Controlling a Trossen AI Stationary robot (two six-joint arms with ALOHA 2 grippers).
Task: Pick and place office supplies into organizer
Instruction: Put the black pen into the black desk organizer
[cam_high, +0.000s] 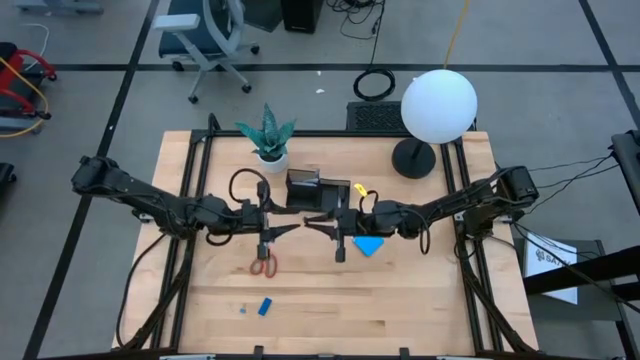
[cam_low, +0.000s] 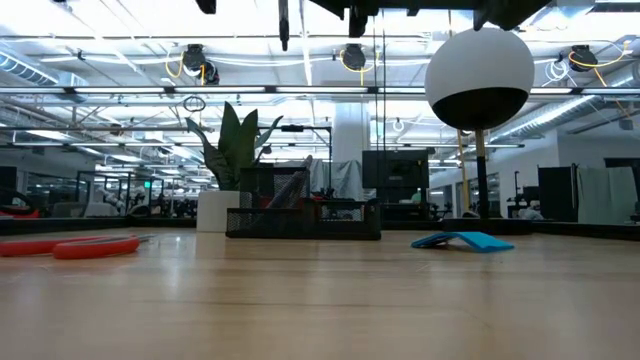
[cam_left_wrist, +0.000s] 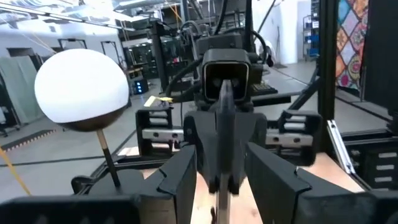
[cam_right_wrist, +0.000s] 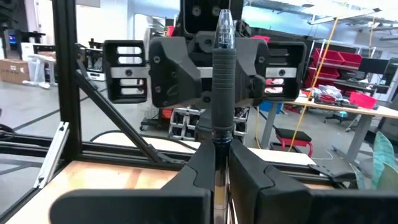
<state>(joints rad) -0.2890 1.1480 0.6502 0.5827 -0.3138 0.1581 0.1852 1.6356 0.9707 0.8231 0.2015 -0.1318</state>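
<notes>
Pale wood table (cam_high: 400, 300), ribbed rubbery pen (cam_right_wrist: 222, 81) grip

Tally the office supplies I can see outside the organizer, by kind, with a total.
Scissors, red-handled, on the table: 1
Pen, upright in the right gripper: 1
Blue notepad: 1
Small blue block: 1
Total: 4

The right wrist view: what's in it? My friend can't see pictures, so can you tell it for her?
The right gripper is shut on a pen, holding it upright between its two dark fingers. Straight ahead, the left gripper faces it, close behind the pen. Below is the wooden table.
</notes>
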